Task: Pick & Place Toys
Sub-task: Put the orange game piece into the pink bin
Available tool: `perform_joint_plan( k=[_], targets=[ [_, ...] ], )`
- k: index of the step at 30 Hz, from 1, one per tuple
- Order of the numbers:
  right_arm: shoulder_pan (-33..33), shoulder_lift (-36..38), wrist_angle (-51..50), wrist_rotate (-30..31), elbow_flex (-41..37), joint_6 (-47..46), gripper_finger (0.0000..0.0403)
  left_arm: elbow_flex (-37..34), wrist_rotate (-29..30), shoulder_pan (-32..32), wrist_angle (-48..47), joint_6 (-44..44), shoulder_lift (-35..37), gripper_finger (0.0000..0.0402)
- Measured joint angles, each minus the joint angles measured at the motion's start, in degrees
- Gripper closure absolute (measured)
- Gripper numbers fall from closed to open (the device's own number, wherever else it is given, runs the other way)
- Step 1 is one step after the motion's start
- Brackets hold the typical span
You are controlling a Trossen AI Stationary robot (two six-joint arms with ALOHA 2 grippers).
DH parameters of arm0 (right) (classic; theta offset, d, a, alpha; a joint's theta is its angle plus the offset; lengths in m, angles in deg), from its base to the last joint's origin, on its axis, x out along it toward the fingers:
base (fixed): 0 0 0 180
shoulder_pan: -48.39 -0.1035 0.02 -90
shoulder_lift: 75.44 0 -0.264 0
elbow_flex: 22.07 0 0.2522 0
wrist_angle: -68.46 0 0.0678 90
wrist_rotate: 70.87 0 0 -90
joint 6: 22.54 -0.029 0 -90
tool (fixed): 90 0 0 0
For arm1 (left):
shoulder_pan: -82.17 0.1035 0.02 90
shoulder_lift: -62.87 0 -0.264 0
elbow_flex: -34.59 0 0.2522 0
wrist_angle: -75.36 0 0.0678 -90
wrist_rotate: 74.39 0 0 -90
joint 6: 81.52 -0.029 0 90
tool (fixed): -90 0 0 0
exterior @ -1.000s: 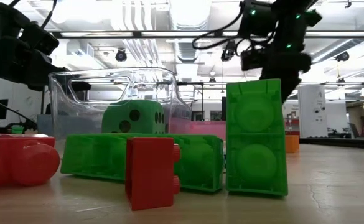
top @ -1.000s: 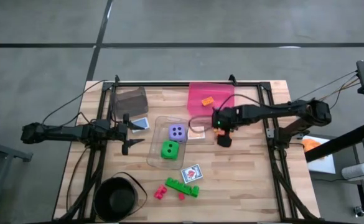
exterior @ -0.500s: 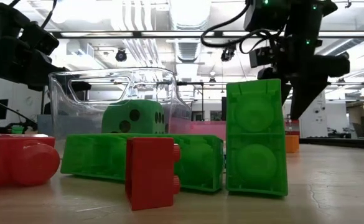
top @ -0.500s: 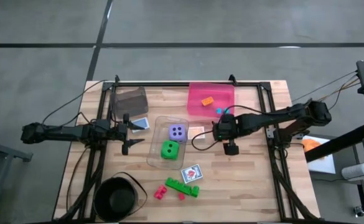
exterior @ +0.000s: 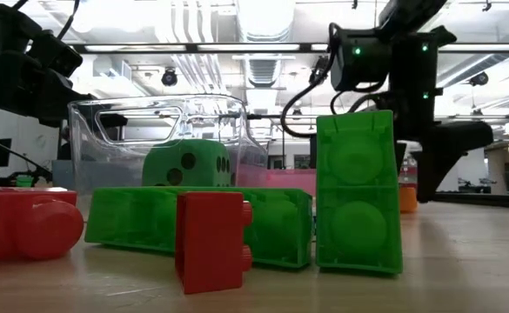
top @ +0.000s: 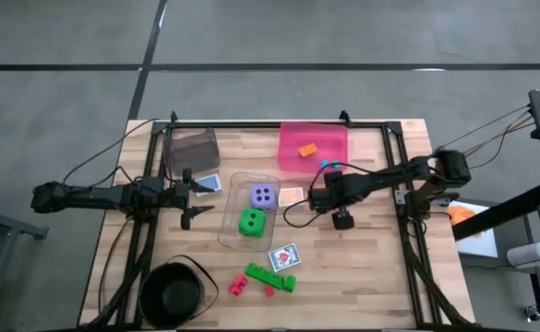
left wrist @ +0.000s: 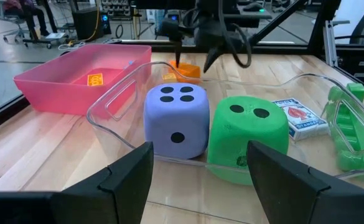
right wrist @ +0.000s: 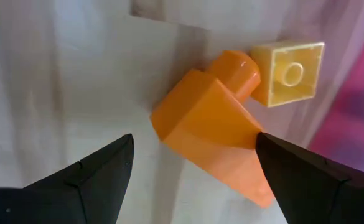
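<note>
- Right pincer (right wrist: 191, 168) open, straight above orange brick (right wrist: 210, 127) on tabletop (top: 380, 267), just beside pink bin (top: 293, 157); brick lies skewed across the gap between the fingers.
- Small yellow brick (right wrist: 289, 71) touches it; may get nudged.
- Left pincer (left wrist: 197, 171) open, idle, far side of clear bin (top: 230, 184) with both dice.

Nothing here carries words I can read. The card box (left wrist: 300, 117) on the worktop (left wrist: 38, 155) has a red and blue printed face, but its lettering is too small to make out. The dice show only dots.
</note>
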Motion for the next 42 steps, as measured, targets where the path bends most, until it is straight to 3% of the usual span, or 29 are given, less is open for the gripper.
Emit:
perform_joint_plan(
  k=[20, 33, 42],
  targets=[
    [0.6, 0.1, 0.3, 6.1, -0.1, 0.9, 0.0067, 0.0, 0.0, 0.0, 0.0, 0.0, 0.0, 0.0144],
    [2.0, 0.0, 0.5, 4.6, -0.2, 6.7, 0.0067, 0.0, 0.0, 0.0, 0.0, 0.0, 0.0, 0.0144],
    [3.5, -4.2, 1.0, 4.4, -0.2, 8.7, 0.0067, 0.0, 0.0, 0.0, 0.0, 0.0, 0.0, 0.0144]
  ],
)
